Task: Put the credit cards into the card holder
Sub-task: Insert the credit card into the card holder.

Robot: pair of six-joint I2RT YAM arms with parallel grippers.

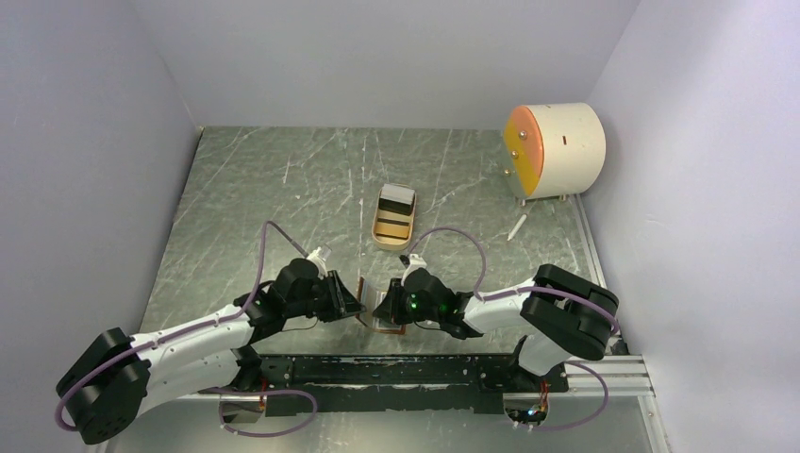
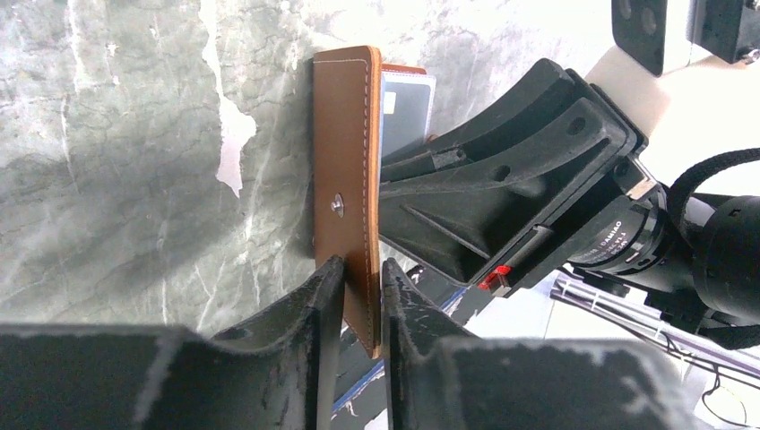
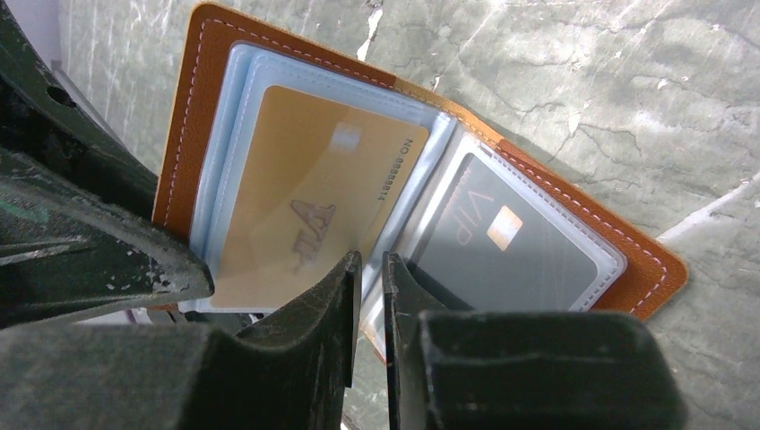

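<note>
The card holder lies open, its brown leather cover on the table, clear sleeves showing. A gold card sits in the left sleeve and a dark grey card in the right one. My right gripper hovers over the middle sleeves, jaws closed to a thin slit with nothing seen between them. My left gripper is shut on the holder's brown flap, held upright. In the top view both grippers meet at the holder.
A tan oval tray with further cards stands behind the grippers. A white drum with an orange face stands at the back right, a small white stick in front of it. A black rail runs along the near edge.
</note>
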